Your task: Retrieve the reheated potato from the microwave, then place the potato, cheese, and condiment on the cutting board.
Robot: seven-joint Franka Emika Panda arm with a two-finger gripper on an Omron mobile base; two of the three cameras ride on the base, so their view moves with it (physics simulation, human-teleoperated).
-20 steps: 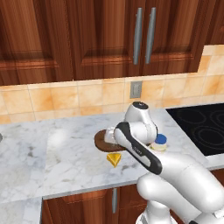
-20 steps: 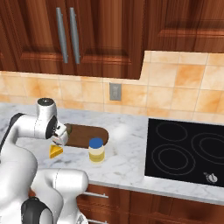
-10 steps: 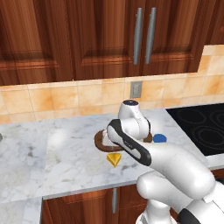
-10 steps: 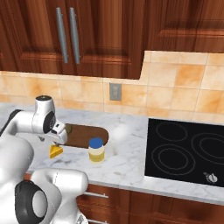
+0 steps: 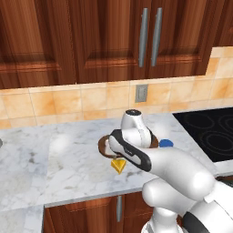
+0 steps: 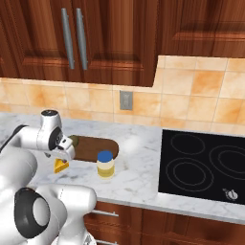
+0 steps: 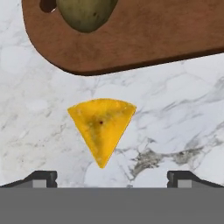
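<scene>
One of the three items is judged placed: in the hand view the potato [image 7: 86, 13] lies on the cutting board [image 7: 144, 39], beyond the jaws and to their left. The cheese [image 7: 103, 127] is seen flat on the marble counter [image 7: 39, 118], ahead of the gripper [image 7: 112, 177] and roughly midway between the two finger tips, apart from the board's edge. The jaws are spread wide, with nothing between them.

In the left base view the gripper is hidden behind the arm's own wrist; the cheese [image 5: 119, 165] is seen just below it on the counter, near the board [image 5: 105, 149].

In the right base view the condiment [image 6: 105, 164] stands to the far side of the hand, close by the board's [image 6: 98, 148] rounded end, with the cheese [image 6: 60, 165] just under the wrist.

Risks noted:
- The wedge tapers toward the jaws, so pads closing on its slanted sides could squeeze it out.
- A low, flat wedge could be skimmed over if the descent is too shallow.
- The board edge could be nudged, disturbing the potato.
</scene>
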